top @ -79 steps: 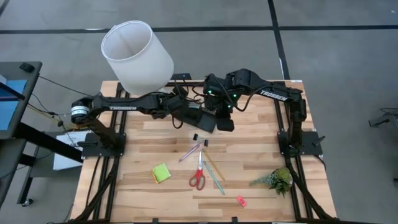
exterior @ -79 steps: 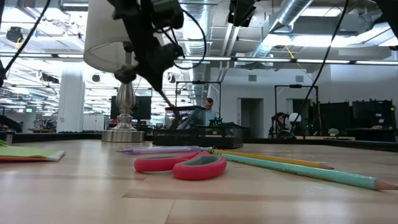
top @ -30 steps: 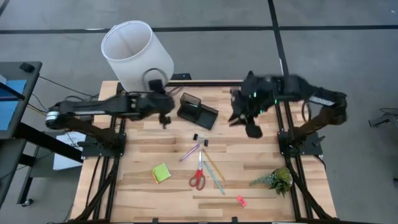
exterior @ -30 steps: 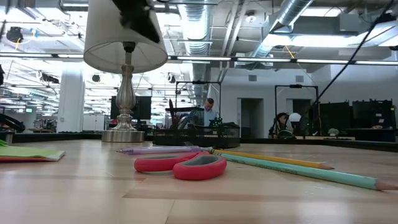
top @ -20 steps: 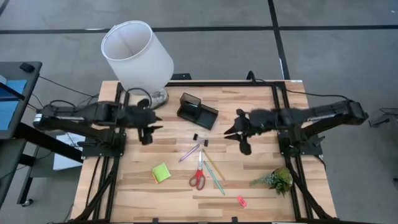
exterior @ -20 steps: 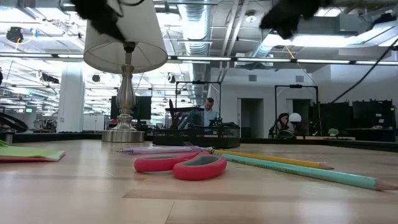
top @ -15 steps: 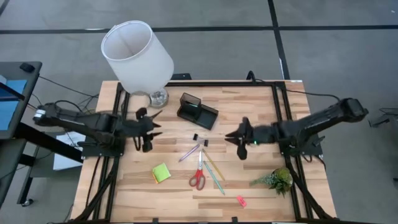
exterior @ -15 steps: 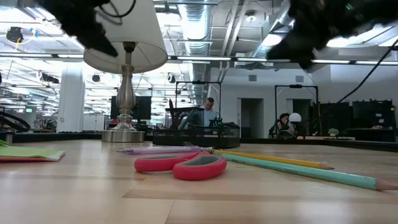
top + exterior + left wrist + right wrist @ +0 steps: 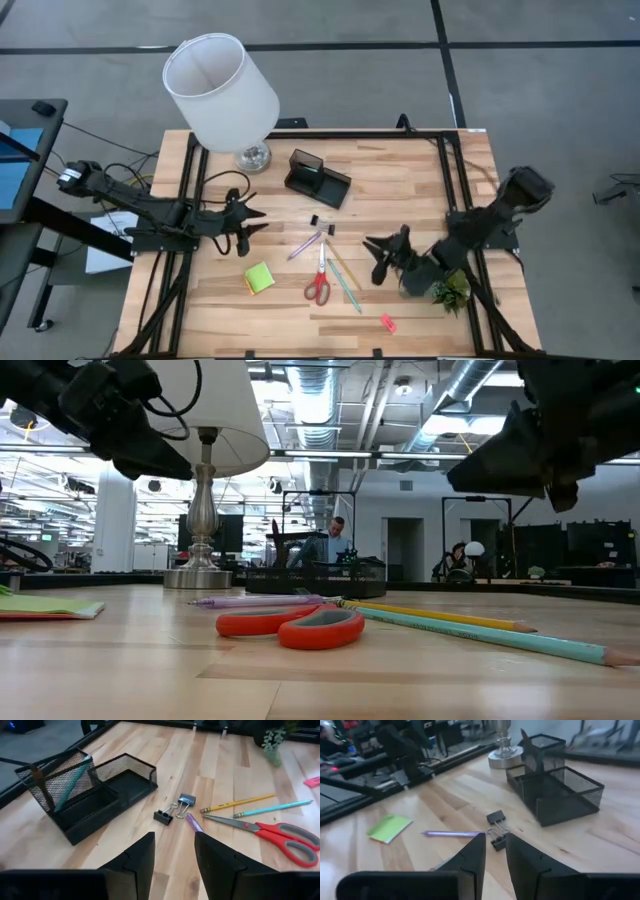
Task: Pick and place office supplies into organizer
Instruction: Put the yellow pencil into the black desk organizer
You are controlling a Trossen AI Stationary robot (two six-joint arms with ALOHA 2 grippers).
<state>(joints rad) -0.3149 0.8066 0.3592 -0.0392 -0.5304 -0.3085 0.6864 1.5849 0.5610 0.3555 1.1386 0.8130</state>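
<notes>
The black mesh organizer (image 9: 318,178) stands at the far middle, with a teal pen (image 9: 72,782) leaning in its cup. Black clips (image 9: 320,224), a purple pen (image 9: 305,243), red-handled scissors (image 9: 318,281), two pencils (image 9: 345,272), a lime-green sticky-note pad (image 9: 260,277) and a pink piece (image 9: 387,322) lie flat on the table. My left gripper (image 9: 256,222) hovers low, left of the clips, open and empty (image 9: 175,836). My right gripper (image 9: 375,258) hovers right of the pencils, its fingers a narrow gap apart and empty (image 9: 495,837).
A white-shaded lamp (image 9: 220,90) stands at the far left corner and a small green plant (image 9: 450,290) at the near right, close beside my right arm. Bare wood lies between the organizer and the supplies. People sit in the room beyond the table.
Both arms have drawn back from the organizer, and the right one has come down. My left gripper has gone toward the near edge, to the left of the clips. My right gripper has gone toward the near edge, beside the pencils. No object has moved.
</notes>
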